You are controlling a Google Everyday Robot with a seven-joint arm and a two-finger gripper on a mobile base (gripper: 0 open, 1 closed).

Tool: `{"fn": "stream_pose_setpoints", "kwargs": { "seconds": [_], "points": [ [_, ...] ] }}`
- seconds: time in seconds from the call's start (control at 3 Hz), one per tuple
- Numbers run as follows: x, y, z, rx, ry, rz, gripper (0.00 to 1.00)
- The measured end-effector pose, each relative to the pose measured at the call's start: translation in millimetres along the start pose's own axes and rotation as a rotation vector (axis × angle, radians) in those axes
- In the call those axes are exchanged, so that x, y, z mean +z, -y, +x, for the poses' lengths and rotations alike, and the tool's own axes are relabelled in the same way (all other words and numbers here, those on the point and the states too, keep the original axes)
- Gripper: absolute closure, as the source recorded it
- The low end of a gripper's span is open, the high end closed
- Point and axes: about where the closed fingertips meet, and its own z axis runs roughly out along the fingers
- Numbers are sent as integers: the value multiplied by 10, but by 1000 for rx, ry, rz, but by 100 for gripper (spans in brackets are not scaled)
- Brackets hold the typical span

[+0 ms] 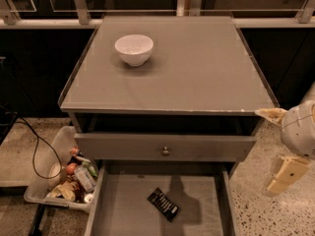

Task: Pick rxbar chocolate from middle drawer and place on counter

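My one camera view looks down on the cabinet from the front. The bar (pixel 163 204) lies flat on the floor of the drawer (pixel 120 208), a little right of centre and turned at a slant, touching no wall. The drawer is pulled well out, which I take to be why the bar is in plain sight and reachable from above.

The closed drawer front (pixel 147 146) above it overhangs the back of the opening, so I judge any descent has to come in forward of that.

The gripper (pixel 268 151) hangs off the cabinet's right side, above the speckled floor, level with that front and well apart from the bar. Its two beige fingers (pixel 286 173) stand spread with nothing between them, so nothing is picked yet.

The counter (pixel 197 68) carries only a bowl (pixel 134 48) at back left, leaving the right and front bare for setting down. A bin (pixel 58 142) of packets sits left of the drawer.
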Motion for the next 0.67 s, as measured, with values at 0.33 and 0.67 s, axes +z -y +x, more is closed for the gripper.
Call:
{"fn": "stream_pose_setpoints", "kwargs": {
  "seconds": [0.33,0.67],
  "points": [
    [-2,1,0,0,-2,0,0],
    [234,-107,1,23,8,-39,0]
  ]
}}
